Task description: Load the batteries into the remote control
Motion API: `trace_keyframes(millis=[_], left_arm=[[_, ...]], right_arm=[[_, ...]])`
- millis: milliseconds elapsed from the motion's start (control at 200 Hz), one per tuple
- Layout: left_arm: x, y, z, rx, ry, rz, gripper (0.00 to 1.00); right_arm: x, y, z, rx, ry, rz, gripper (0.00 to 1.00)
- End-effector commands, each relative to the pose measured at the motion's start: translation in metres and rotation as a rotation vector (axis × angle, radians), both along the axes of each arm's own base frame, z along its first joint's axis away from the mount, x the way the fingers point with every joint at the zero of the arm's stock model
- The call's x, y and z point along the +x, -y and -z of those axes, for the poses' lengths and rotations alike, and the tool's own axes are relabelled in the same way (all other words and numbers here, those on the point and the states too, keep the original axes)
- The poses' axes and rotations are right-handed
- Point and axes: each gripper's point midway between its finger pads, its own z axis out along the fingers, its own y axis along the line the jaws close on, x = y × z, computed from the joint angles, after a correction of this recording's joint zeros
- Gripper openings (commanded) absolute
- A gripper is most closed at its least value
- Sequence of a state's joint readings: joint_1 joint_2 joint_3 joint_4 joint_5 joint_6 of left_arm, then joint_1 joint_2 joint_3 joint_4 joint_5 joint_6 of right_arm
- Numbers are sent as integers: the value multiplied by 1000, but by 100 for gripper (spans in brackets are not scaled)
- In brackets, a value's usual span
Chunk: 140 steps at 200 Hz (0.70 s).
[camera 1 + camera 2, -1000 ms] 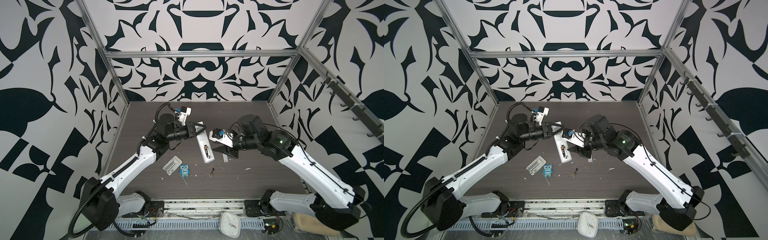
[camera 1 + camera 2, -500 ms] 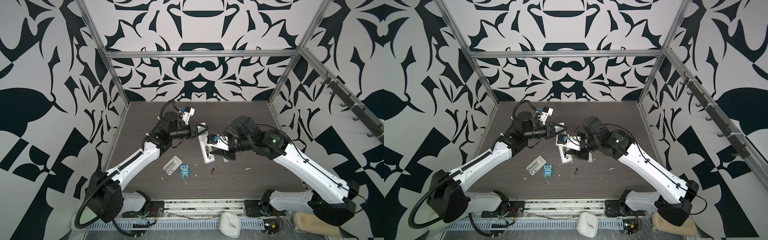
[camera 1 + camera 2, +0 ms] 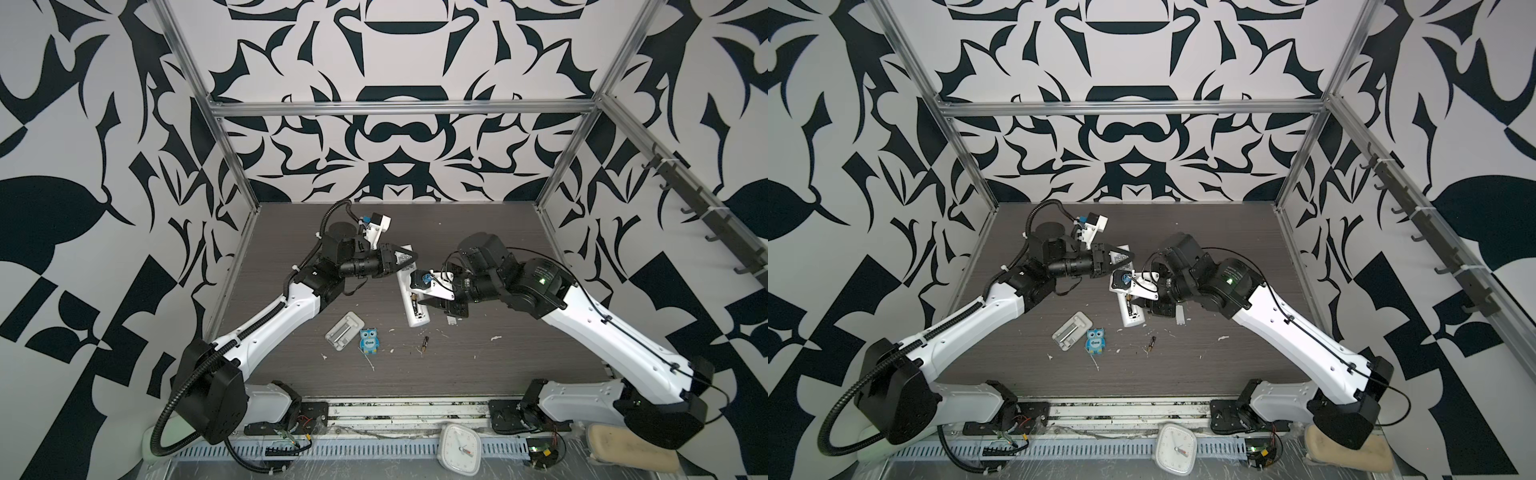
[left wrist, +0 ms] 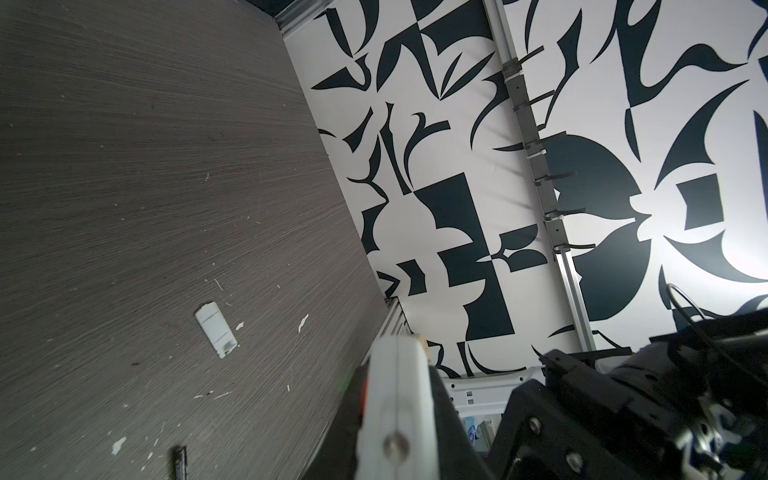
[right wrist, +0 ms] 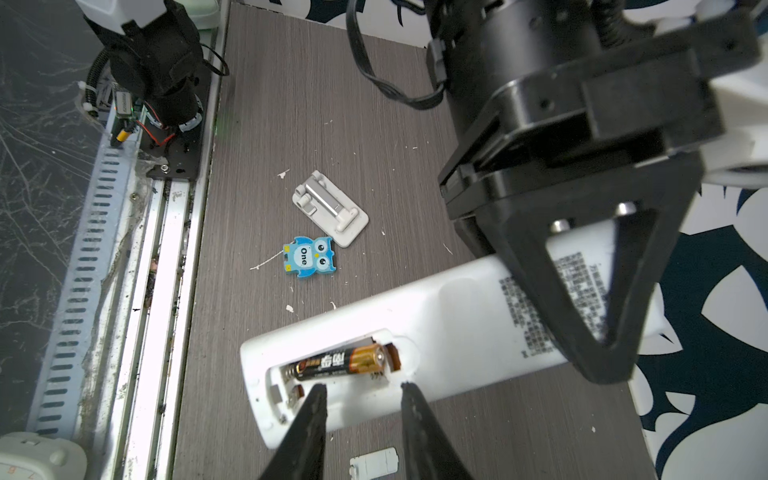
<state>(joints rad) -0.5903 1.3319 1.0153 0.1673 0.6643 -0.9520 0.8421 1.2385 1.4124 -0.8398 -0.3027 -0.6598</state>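
While it lies unfitted, loose battery (image 3: 424,341): on the table in front of the remote control (image 3: 409,301), well apart. It is round and would likely roll under an off-centre pinch.
Battery cover (image 5: 374,460): flat on the table, just beside the remote control's open end. A passing finger may knock it.
Right gripper (image 5: 361,390): fingers parted and empty, tips at the remote control's open bay. A downward push here could lever the remote control out of the other grip or unseat the fitted cell.
Left gripper (image 3: 405,259): clamped on the remote control's far end. With only one end held, twisting is the probable failure.
Tray (image 3: 356,322): in front of the remote control, toward the left arm's side. No battery visible in it.
Battery bay (image 5: 278,390): seated battery (image 5: 345,361) in one slot. The slot by the right gripper's tips is empty, its contact exposed.
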Motion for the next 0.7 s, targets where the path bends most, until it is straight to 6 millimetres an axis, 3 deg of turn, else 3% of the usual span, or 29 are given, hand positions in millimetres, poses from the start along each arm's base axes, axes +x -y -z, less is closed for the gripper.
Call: trace_keyframes(millis=[0,695], left_arm=[[-3,2,-18,-27,41,25,0],[-2,5,-17,-24,37,32,0]], right_arm=[[3,-4,-6,16,45,-12,34],[1,-8,16,-18,33,-36,29]])
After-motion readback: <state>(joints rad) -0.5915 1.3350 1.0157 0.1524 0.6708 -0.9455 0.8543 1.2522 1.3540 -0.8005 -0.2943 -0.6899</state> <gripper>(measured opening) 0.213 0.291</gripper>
